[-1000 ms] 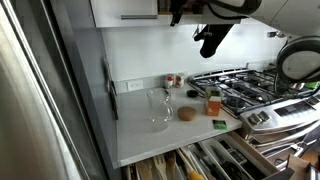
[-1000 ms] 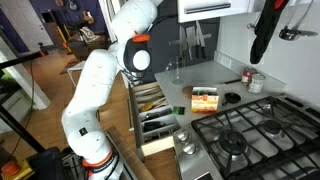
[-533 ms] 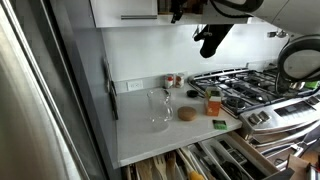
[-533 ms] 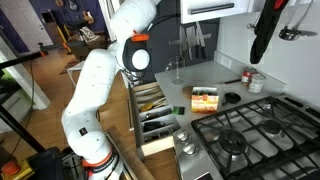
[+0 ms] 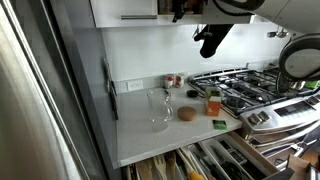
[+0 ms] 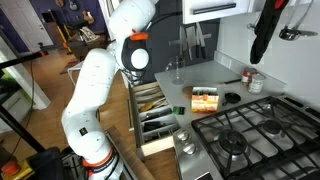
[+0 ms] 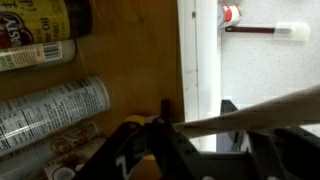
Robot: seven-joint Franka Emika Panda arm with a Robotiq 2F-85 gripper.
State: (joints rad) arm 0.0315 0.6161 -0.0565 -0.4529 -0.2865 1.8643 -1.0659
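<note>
My gripper [image 7: 197, 120] is up at the upper cabinet [image 5: 125, 10], at the edge of its white door [image 7: 205, 60]. A pale bar [image 7: 260, 110], which looks like the door's edge, runs slantwise between my two dark fingers. The jaws stand partly closed with a gap still showing, and I cannot tell whether they touch the bar. Inside the wooden cabinet, a spray can [image 7: 55, 105] and a bottle [image 7: 35, 55] stand upright. In an exterior view the white arm [image 6: 125, 50] reaches up to the cabinet.
On the counter stand a glass jug [image 5: 158, 108] and an orange box [image 6: 205, 99]. A gas stove [image 6: 250, 135] is alongside. Drawers [image 5: 200, 160] stand pulled out below. A black oven mitt [image 6: 262, 35] hangs from above.
</note>
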